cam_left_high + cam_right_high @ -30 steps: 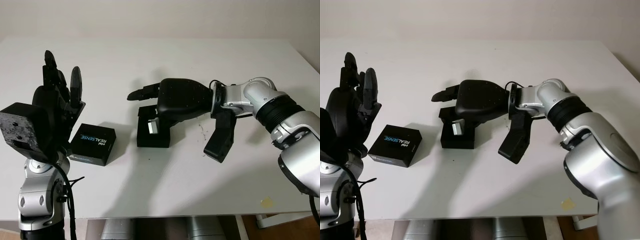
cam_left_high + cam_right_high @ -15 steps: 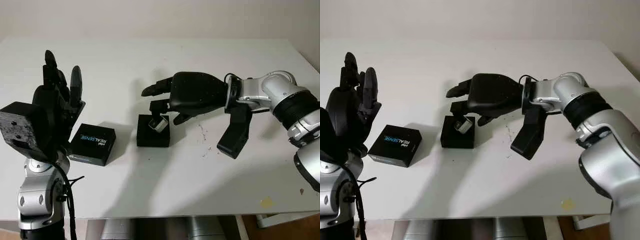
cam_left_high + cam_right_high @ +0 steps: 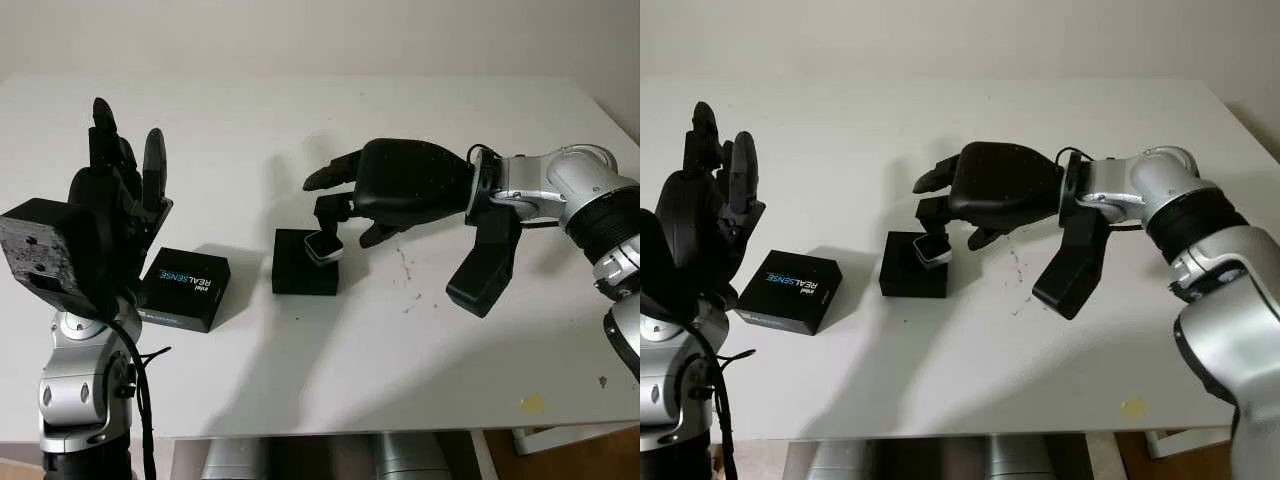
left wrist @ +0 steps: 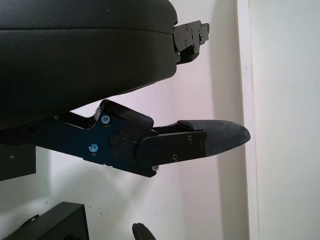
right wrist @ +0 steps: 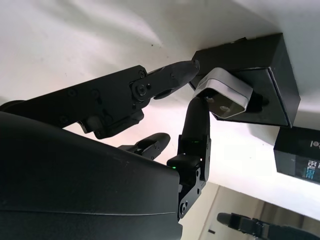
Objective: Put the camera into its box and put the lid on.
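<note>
The camera (image 5: 223, 95) is touched by one finger of the right hand (image 3: 345, 205) right at the box (image 3: 300, 275), table centre. The lid (image 3: 186, 289) is parked at 9 o'clock, left hand (image 3: 115, 195) raised beside it, holding nothing.

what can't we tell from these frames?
- Whether the camera is seated in the box: it sits tilted at the rim, right hand fingers cover it.
- Box interior: hidden in head views by camera and fingers.
- Lid small print: too small. Left hand raised, open.
</note>
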You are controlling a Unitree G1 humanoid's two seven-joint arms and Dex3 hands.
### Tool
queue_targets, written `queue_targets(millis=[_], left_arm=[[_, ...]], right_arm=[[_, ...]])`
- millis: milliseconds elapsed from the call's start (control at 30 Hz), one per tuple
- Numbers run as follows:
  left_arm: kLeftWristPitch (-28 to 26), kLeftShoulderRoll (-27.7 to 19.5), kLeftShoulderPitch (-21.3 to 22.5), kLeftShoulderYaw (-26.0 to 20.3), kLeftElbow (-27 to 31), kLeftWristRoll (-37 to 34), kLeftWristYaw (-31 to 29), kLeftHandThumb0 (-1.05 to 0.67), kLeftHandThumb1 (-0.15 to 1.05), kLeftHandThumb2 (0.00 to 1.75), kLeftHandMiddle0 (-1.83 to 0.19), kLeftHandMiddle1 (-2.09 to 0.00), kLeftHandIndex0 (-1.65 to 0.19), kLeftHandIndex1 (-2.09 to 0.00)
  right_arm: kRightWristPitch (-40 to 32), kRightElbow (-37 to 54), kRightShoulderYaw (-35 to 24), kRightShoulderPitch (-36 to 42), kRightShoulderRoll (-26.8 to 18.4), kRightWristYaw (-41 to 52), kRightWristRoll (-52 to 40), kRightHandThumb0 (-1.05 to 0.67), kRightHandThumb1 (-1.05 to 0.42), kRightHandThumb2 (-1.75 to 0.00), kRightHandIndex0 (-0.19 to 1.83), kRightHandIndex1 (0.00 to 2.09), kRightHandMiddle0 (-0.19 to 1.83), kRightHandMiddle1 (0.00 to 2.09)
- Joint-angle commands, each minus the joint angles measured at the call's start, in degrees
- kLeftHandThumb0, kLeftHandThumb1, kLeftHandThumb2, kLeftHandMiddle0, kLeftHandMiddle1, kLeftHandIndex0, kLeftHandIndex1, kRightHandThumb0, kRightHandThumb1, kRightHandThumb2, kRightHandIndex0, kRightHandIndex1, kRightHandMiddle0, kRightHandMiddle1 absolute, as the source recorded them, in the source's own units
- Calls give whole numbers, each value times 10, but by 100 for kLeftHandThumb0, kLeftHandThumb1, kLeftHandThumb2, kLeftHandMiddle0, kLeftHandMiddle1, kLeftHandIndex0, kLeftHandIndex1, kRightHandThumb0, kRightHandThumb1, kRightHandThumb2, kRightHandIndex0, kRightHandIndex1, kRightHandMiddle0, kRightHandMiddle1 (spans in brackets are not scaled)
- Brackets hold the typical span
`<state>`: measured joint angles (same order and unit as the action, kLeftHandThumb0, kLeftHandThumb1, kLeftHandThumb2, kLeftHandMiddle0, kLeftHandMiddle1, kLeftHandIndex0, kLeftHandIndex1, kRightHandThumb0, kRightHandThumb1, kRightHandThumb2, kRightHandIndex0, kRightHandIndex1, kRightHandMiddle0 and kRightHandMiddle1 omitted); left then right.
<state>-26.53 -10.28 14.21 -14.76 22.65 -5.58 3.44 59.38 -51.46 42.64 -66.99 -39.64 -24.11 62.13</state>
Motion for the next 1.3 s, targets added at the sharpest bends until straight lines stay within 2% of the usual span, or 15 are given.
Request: queue_targets(millis=[0, 133, 267, 300, 333, 433, 600, 667, 700, 767, 833, 900, 1067, 1133, 1267], left_arm=[[-1, 0, 10, -1, 5, -2, 2, -70, 105, 51, 18, -5, 18, -4], [1, 0, 7, -2, 7, -4, 0, -69, 105, 51, 19, -4, 19, -3], [0, -2, 3, -3, 8, -4, -2, -70, 105, 51, 19, -4, 19, -2], [0, -2, 2, -4, 8, -5, -2, -69, 105, 51, 19, -3, 19, -2], [0, -2, 1, -4, 8, -5, -3, -69, 105, 51, 19, -3, 19, -1], [2, -2, 0, -5, 7, -5, -2, -70, 105, 50, 19, -4, 19, -2], [3, -3, 0, -7, 4, -7, -6, -70, 105, 50, 19, -2, 19, 0], [5, -3, 0, -9, 3, -9, -8, -70, 105, 50, 19, -1, 19, 0], [5, -2, 0, -9, 3, -10, -8, -70, 105, 50, 19, -2, 19, 0], [4, -2, 0, -8, 4, -9, -7, -70, 105, 49, 19, -2, 19, -1], [3, -3, 0, -8, 5, -7, -7, -70, 105, 49, 19, -2, 19, -1], [2, -3, 0, -8, 5, -8, -7, -70, 105, 50, 19, -2, 19, 0], [1, -6, -4, -9, 9, -11, -12, -69, 105, 52, 19, 0, 19, 0], [2, -7, -4, -9, 10, -10, -11, -70, 105, 51, 19, -1, 19, 0], [3, -9, -3, -8, 8, -6, -9, -71, 105, 51, 19, -2, 19, 0]], right_arm=[[6, -3, -13, 13, 5, 15, -21, -34, -97, -6, 50, 10, 29, 122], [18, -12, -46, 29, 18, 59, -88, -35, -100, -6, 49, 9, 20, 126], [16, -21, -89, 41, 30, 142, -180, -37, -99, -5, 46, 7, 14, 126], [11, -21, -100, 44, 33, 171, -207, -41, -100, -5, 42, 5, 1, 135], [5, -20, -112, 46, 37, 205, -236, -42, -99, -5, 42, 5, -3, 139], [-43, -1, -152, 59, 48, 327, -344, -50, -95, -5, 32, 1, -17, 144], [-166, 80, -225, 86, 65, 468, -483, -66, -88, -4, 19, 0, -19, 125], [-200, 103, -243, 94, 68, 498, -505, -71, -87, -5, 17, 0, -19, 116], [-216, 112, -250, 99, 70, 516, -517, -73, -85, -5, 14, 1, -19, 95], [-244, 122, -259, 109, 73, 546, -530, -75, -83, -5, 11, 1, -17, 74], [-287, 138, -268, 124, 78, 569, -540, -75, -80, -5, 7, 1, -8, 56], [-315, 153, -277, 139, 83, 574, -541, -75, -80, -5, 7, 3, 2, 47], [-337, 158, -298, 190, 107, 544, -535, -71, -80, -6, 12, 6, 25, 52], [-338, 163, -297, 201, 107, 542, -524, -71, -81, -6, 12, 6, 27, 53], [-282, 198, -275, 214, 86, 529, -457, -73, -82, -6, 13, 6, 22, 59]])
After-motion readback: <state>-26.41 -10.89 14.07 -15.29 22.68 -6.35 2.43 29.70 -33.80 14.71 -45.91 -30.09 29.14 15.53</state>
